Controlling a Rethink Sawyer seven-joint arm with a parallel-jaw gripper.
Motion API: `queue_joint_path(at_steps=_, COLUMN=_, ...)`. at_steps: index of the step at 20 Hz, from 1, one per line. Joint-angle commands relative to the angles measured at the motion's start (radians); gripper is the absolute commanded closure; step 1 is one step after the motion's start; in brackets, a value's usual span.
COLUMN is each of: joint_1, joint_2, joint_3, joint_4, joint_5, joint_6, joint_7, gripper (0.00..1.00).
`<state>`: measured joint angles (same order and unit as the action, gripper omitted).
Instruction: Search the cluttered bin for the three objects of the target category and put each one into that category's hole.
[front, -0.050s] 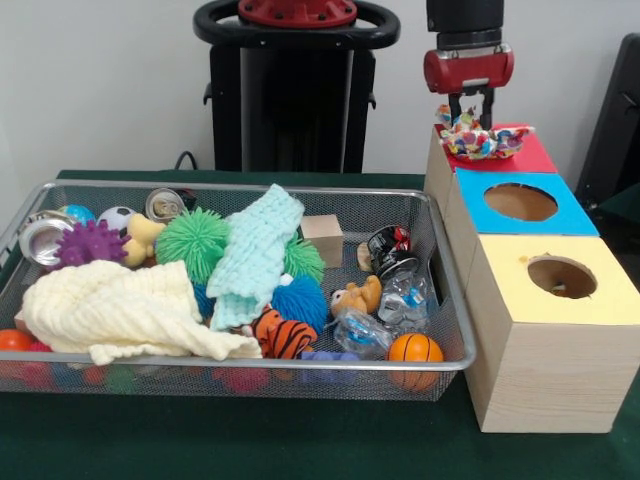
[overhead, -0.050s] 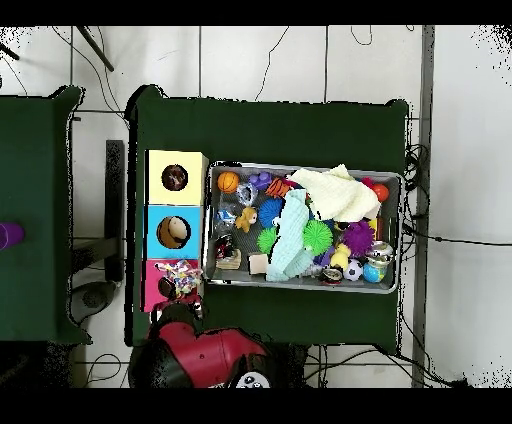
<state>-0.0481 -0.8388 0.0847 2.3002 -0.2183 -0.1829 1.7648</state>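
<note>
Three wooden boxes stand in a row beside the wire mesh bin (front, -0.050s: 455, 300), each with a round hole in its coloured top: the yellow box (front, -0.050s: 555, 330), the blue box (front, -0.050s: 520, 205) and the red box (front, -0.050s: 500, 150). On the red box lies a crumpled, shiny wrapper (front, -0.050s: 480, 138) printed with many small coloured patches; it covers the red box's hole, so that hole cannot be seen. The gripper (front, -0.050s: 470, 115), red-bodied with dark fingers, hangs just above the wrapper, its tips at the wrapper's upper edge. Whether the fingers pinch the wrapper or merely stand over it cannot be made out from either view.

Inside the bin, beside the boxes, things lie heaped and partly buried. A pale yellow cloth (front, -0.050s: 120, 315) and a mint-green cloth (front, -0.050s: 255, 255) cover much of the heap. Two green spiky balls show: a large one (front, -0.050s: 192, 240), and another (front, -0.050s: 305, 262) half under the mint cloth. One purple spiky ball (front, -0.050s: 90, 242), one blue spiky ball (front, -0.050s: 300, 300), one small basketball (front, -0.050s: 415, 350), one striped tiger toy (front, -0.050s: 283, 335), one small wooden block (front, -0.050s: 323, 238) and three cans (front, -0.050s: 165, 205) (front, -0.050s: 388, 248) can be counted. The small basketball lies nearest the yellow box. Objects below the bin's front rim show only as coloured blurs through the mesh.
</note>
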Motion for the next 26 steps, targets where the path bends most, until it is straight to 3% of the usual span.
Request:
queue_joint_path(at_steps=1, joint_1=-0.005, joint_2=0.220, joint_3=0.016, joint_4=-0.135, joint_5=0.037, joint_6=-0.016, joint_7=0.160, gripper=1.00)
queue_joint_path(at_steps=8, joint_1=0.014, joint_2=0.167, joint_3=0.000, joint_4=-0.146, joint_5=0.052, joint_6=0.016, joint_7=0.150, gripper=1.00)
queue_joint_path(at_steps=13, joint_1=-0.010, joint_2=0.040, joint_3=0.021, joint_4=-0.202, joint_5=0.082, joint_6=0.190, joint_7=0.106, gripper=1.00)
queue_joint_path(at_steps=17, joint_1=-0.032, joint_2=-0.016, joint_3=0.043, joint_4=-0.247, joint_5=0.098, joint_6=0.280, joint_7=0.096, gripper=1.00)
queue_joint_path(at_steps=26, joint_1=-0.019, joint_2=-0.071, joint_3=0.042, joint_4=-0.388, joint_5=0.140, joint_6=0.489, joint_7=0.097, gripper=1.00)
